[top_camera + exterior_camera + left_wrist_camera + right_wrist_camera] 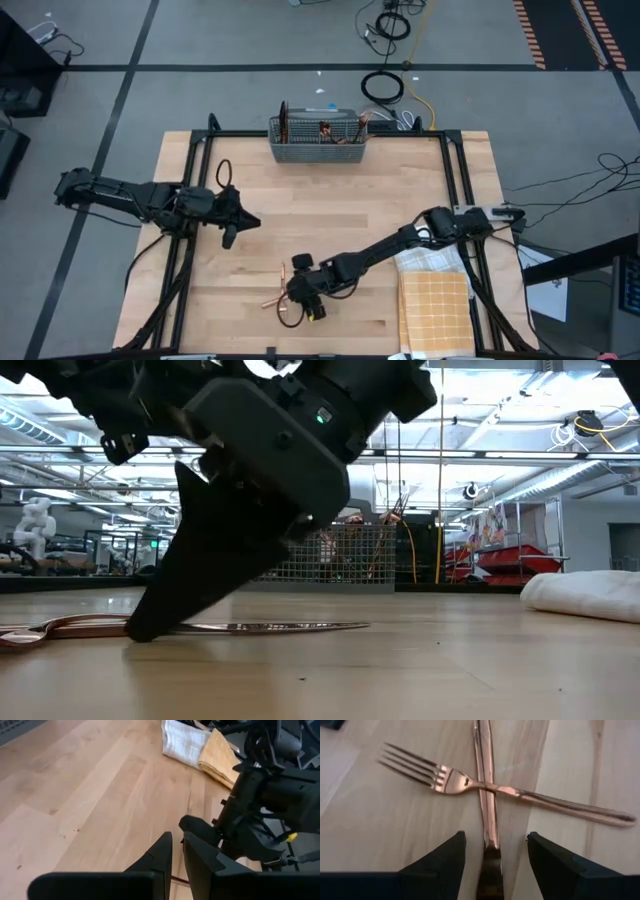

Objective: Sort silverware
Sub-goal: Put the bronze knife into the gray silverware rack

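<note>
Right pincer (492, 862): spread, low over the surface (330, 210), straddling the knife (487, 795).
Knife axis: runs straight ahead between the fingers.
Fork (485, 785): lies crosswise on the knife.
Left pincer (177, 855): nearly pressed together, farther off.

A copper fork (470, 782) lies flat, crossing over a knife (487, 795).

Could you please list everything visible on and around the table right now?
Fork: one, copper, near table edge, crossing a straight copper piece.
Straight copper piece: one, under the fork, type unclear.
Mesh caddy: one, grey, far edge, holding some silverware.
Checked cloths: orange and white, near right corner.
Table: one, light wood.
Cables: black, on floor beyond.
Left gripper: nearly closed, empty, left side.
Right gripper: open, straddling the straight piece.
</note>
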`<state>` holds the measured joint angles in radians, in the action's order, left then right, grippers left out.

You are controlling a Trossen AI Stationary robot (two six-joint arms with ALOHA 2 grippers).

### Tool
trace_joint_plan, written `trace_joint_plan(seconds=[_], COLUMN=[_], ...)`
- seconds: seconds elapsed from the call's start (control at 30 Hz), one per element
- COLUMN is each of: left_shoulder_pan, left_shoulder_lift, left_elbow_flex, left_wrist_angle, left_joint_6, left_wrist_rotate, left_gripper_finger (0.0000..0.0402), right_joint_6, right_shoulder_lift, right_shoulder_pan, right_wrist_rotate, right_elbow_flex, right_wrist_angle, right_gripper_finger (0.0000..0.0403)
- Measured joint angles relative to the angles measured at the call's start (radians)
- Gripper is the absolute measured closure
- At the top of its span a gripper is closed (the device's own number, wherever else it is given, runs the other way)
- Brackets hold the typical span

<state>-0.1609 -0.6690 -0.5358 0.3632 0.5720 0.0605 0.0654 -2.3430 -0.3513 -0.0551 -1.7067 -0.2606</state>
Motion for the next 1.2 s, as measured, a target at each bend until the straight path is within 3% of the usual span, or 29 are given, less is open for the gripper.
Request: trace_joint_plan(seconds=[0.2,0.3,0.57,0.63,1.2], left_shoulder_pan=[-0.007,-0.006,-0.006,-0.006,-0.006], left_shoulder_lift=[-0.001,-0.001,-0.001,-0.001,-0.001], left_elbow_flex=[0.000,0.000,0.000,0.000,0.000], left_wrist_angle=[0.034,0.050,0.050,0.051,0.050], left_joint_6=[-0.001,-0.001,-0.002,-0.002,-0.031], left_wrist_rotate=[0.002,0.009,0.023,0.023,0.028], left_gripper_finger=[0.0349,0.0350,0.0350,0.0350,0.0350], right_joint_6=[0.001,0.000,0.024,0.035,0.297], right_shoulder_lift=[-0.046,-0.069,-0.086,-0.086,-0.045], right_shoulder_pan=[-0.001,-0.005,-0.007,-0.006,-0.004], right_wrist_rotate=[-0.006,-0.025,-0.013,-0.014,-0.130], right_elbow_flex=[-0.004,-0.006,-0.011,-0.011,-0.009], right_wrist_angle=[-0.021,-0.032,-0.061,-0.066,-0.158], right_gripper_finger=[0.0204,0.0225,0.0370,0.0391,0.0402])
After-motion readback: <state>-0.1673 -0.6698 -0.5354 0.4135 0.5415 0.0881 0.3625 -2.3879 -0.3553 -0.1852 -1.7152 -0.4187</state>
